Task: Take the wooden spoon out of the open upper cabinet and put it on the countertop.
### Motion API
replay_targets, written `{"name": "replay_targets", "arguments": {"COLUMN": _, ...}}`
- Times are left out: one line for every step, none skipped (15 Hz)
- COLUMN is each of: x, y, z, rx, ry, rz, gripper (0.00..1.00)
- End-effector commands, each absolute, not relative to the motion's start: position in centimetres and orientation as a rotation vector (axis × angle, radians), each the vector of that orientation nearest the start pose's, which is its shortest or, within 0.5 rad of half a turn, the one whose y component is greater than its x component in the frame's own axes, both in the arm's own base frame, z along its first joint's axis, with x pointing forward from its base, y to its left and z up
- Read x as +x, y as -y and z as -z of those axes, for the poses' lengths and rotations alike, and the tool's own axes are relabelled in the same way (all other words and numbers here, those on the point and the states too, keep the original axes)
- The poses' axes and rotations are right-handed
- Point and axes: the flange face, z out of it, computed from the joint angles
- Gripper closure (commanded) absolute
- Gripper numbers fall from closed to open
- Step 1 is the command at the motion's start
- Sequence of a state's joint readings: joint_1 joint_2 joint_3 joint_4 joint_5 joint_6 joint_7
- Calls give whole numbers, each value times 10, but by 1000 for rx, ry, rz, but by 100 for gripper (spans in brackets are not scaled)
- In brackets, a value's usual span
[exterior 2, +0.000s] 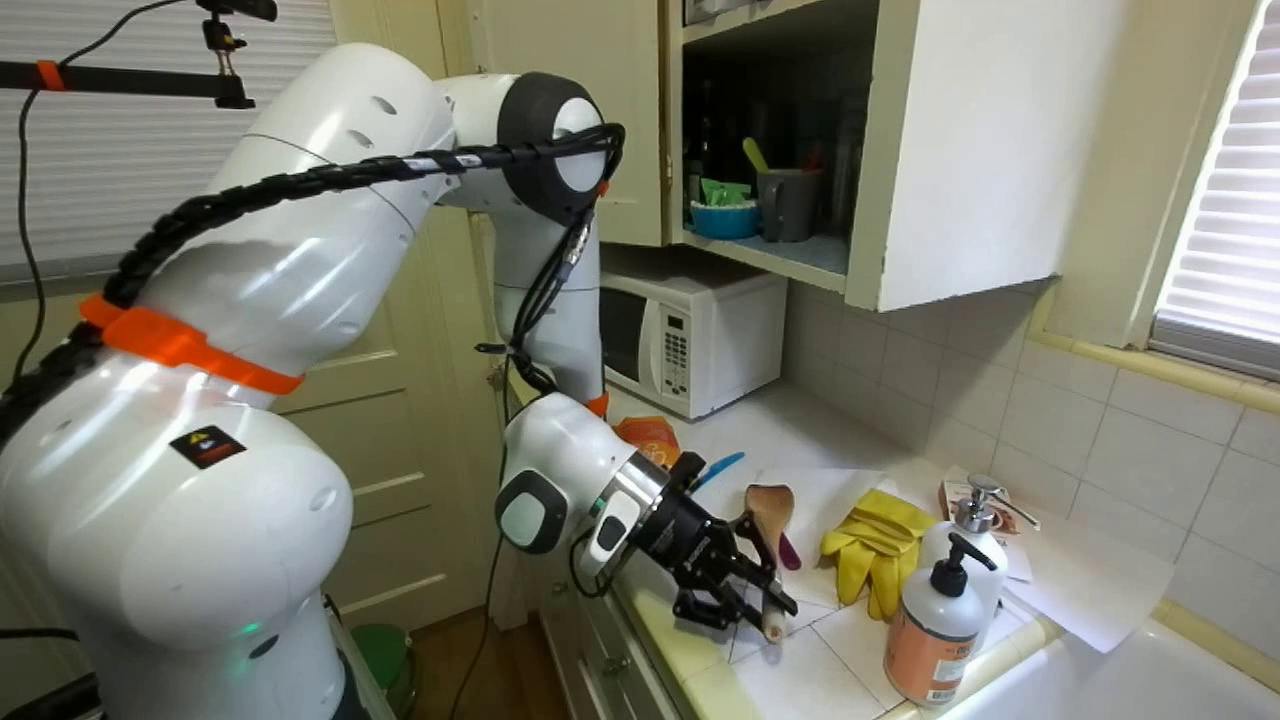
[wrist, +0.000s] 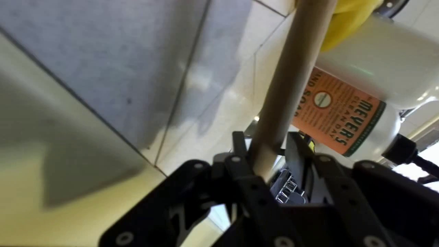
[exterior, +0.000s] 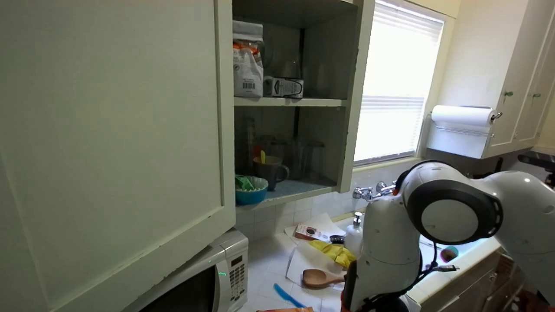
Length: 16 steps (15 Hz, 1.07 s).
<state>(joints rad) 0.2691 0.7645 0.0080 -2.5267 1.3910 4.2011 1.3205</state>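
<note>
- showing the wooden spoon (exterior 2: 769, 512) out of the open upper cabinet (exterior 2: 970, 150) and down at the white tiled countertop (exterior 2: 810, 685), near the corner between front edge and sink (exterior 2: 1130, 690); impossible to tell handle contact with the tile.
- apparently letting go of the handle close to its end, with the robotiq gripper (wrist: 267, 142) opening around the wood.
- at risk of dropping or rolling at release, because of a round handle and perhaps a gap beneath.
- at risk of being dragged over the front edge during withdrawal, with a finger caught on the wood.
- at risk of knocking the meyer's clean day hand soap bottle (wrist: 337, 111) by swinging toward the sink edge.
- pointing head-first toward the microwave (exterior 2: 735, 330) and back edge, with handle end toward the sink and front edge; slanting lengthwise across the countertop.
</note>
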Motion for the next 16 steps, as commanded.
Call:
{"name": "replay_targets", "arguments": {"x": 344, "y": 33, "z": -100, "rx": -1079, "ry": -2537, "rz": 1555, "gripper": 34}}
{"name": "replay_targets", "arguments": {"x": 344, "y": 33, "z": -100, "rx": -1087, "ry": -2528, "rz": 1567, "gripper": 25}}
{"name": "replay_targets", "arguments": {"x": 348, "y": 35, "z": -108, "rx": -1072, "ry": -2509, "rz": 1583, "gripper": 20}}
{"name": "replay_targets", "arguments": {"x": 350, "y": 37, "z": -116, "rx": -1061, "ry": -2500, "rz": 1585, "gripper": 14}}
{"name": "replay_targets", "arguments": {"x": 353, "y": 38, "z": -123, "rx": -1061, "ry": -2479, "rz": 1595, "gripper": 5}}
{"name": "replay_targets", "arguments": {"x": 353, "y": 38, "z": -139, "rx": -1062, "ry": -2451, "rz": 1582, "gripper": 1}}
{"name": "replay_targets", "arguments": {"x": 353, "y": 38, "z": -151, "rx": -1094, "ry": -2429, "rz": 1556, "gripper": 0}}
{"name": "replay_targets", "arguments": {"x": 350, "y": 40, "z": -172, "rx": -1133, "ry": -2395, "rz": 1531, "gripper": 0}}
{"name": "replay_targets", "arguments": {"x": 347, "y": 42, "z": -189, "rx": -1170, "ry": -2362, "rz": 1516, "gripper": 0}}
{"name": "replay_targets", "arguments": {"x": 347, "y": 43, "z": -200, "rx": -1209, "ry": -2328, "rz": 1504, "gripper": 0}}
{"name": "replay_targets", "arguments": {"x": 347, "y": 43, "z": -212, "rx": -1246, "ry": -2297, "rz": 1488, "gripper": 0}}
{"name": "replay_targets", "arguments": {"x": 345, "y": 45, "z": -224, "rx": -1306, "ry": -2280, "rz": 1474, "gripper": 0}}
{"name": "replay_targets", "arguments": {"x": 345, "y": 46, "z": -232, "rx": -1393, "ry": -2252, "rz": 1430, "gripper": 0}}
{"name": "replay_targets", "arguments": {"x": 344, "y": 46, "z": -241, "rx": -1451, "ry": -2228, "rz": 1393, "gripper": 0}}
{"name": "replay_targets", "arguments": {"x": 343, "y": 47, "z": -252, "rx": -1511, "ry": -2196, "rz": 1378, "gripper": 0}}
{"name": "replay_targets", "arguments": {"x": 373, "y": 42, "z": -265, "rx": -1565, "ry": -2154, "rz": 1358, "gripper": 0}}
